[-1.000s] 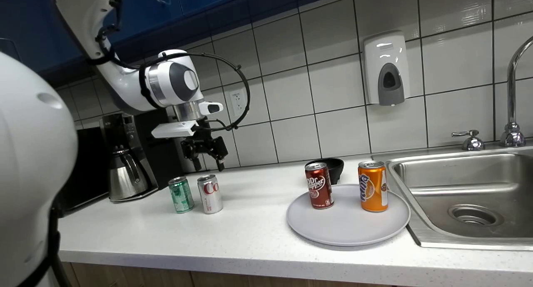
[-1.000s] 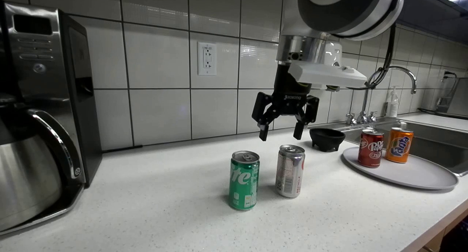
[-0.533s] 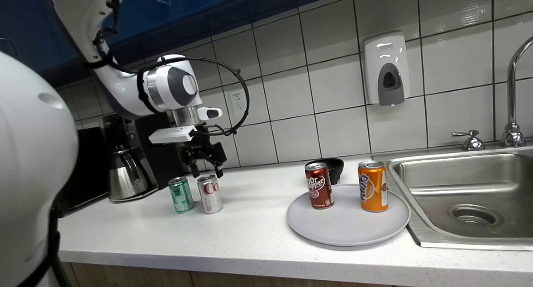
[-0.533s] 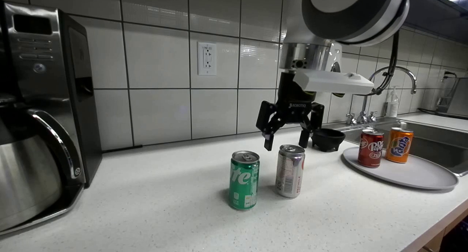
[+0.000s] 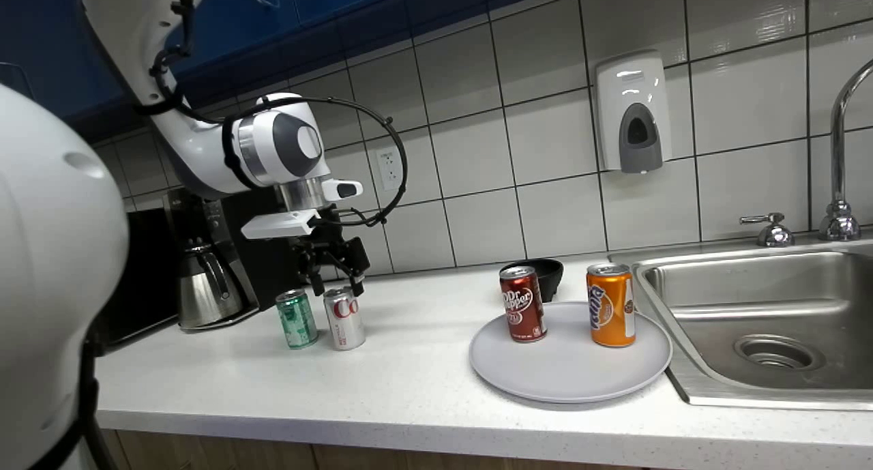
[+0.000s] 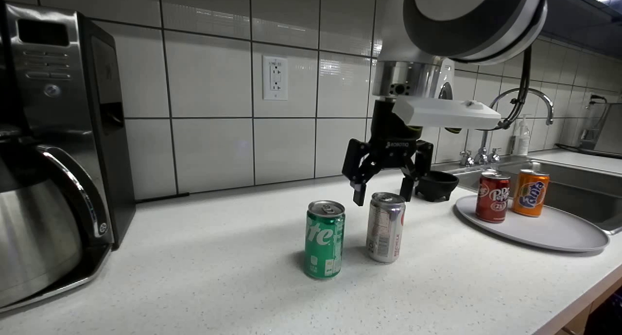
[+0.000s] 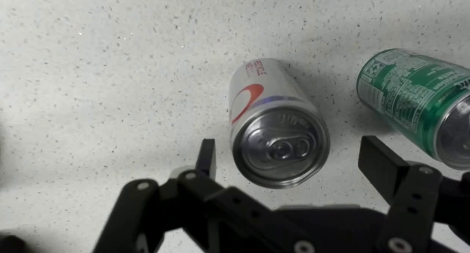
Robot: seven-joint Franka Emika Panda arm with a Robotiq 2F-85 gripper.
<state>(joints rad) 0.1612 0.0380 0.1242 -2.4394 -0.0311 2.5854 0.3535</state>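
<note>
White tiles (image 6: 209, 77) back a speckled tabletop (image 6: 194, 286); the claw (image 6: 382, 194), jaws spread wide, hangs near the top of the upright silver can (image 6: 386, 234), the green can (image 6: 324, 241) beside it.

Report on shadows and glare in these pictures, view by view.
Wrist view: soft shadows on the counter between the silver can and the green can, the open gripper nearly black; in both exterior views: pale reflections on some wall tiles.

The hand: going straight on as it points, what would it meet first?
Most likely the silver can: the open hand points down, and the wrist view shows the can's top between its fingers. Depth is unclear: they may pass either side.
</note>
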